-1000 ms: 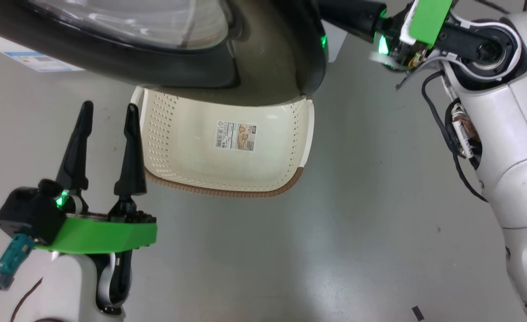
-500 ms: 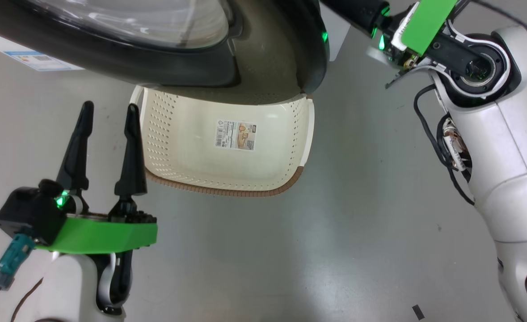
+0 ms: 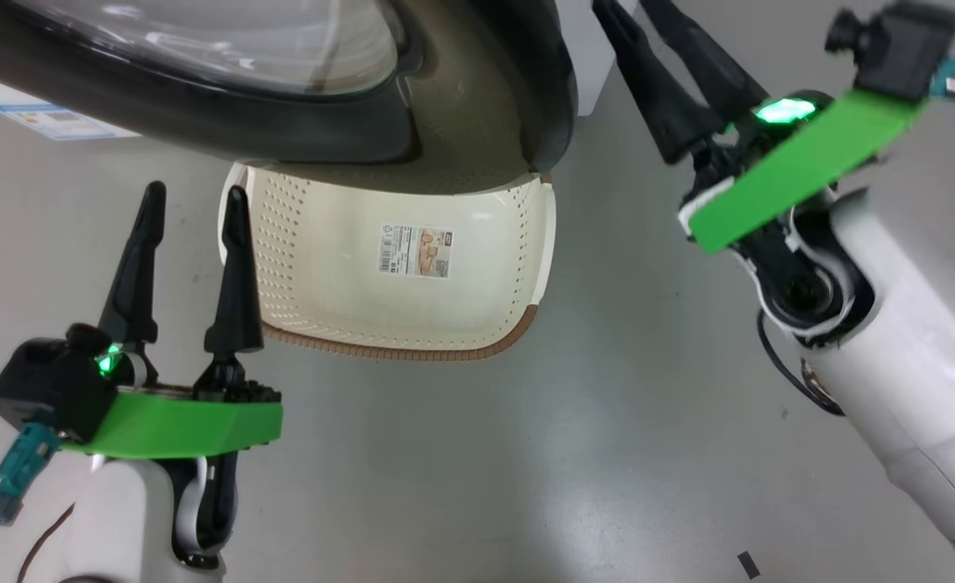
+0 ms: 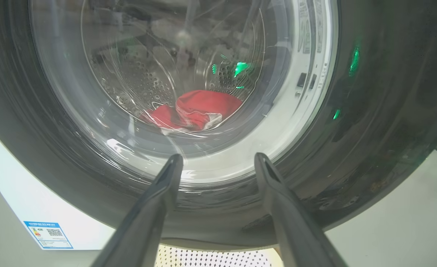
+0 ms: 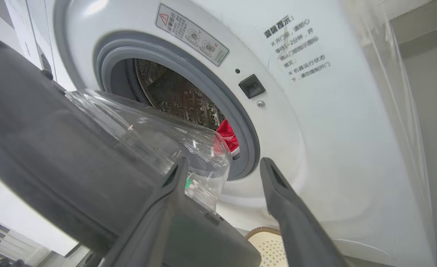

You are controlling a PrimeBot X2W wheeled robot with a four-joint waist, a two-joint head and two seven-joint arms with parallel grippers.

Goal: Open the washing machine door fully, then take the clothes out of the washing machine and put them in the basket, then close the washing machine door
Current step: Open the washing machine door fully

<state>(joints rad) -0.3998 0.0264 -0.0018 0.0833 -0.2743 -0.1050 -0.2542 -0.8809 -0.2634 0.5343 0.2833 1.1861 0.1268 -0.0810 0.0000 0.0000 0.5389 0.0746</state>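
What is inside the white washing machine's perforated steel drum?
Bright red fabric clothes with white trim lie low in the drum; the black-rimmed glass door covers part of its floor.

We log bright, even indoor light; glare streaks on door glass (image 4: 109, 79); soft floor (image 3: 607, 470) sheen; wrist-view edges bowed.

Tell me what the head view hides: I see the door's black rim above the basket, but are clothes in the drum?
Observer: Yes. The right wrist view shows red clothes lying low in the drum, behind the grey rubber ring.
Operator: Is the door open?
Observer: Yes, the washing machine door stands swung away from the front of the washing machine; whether fully, I cannot tell.
Operator: Is the right tool gripping it?
Observer: No. The right tool is open, the door's edge beside one finger; contact I cannot tell.
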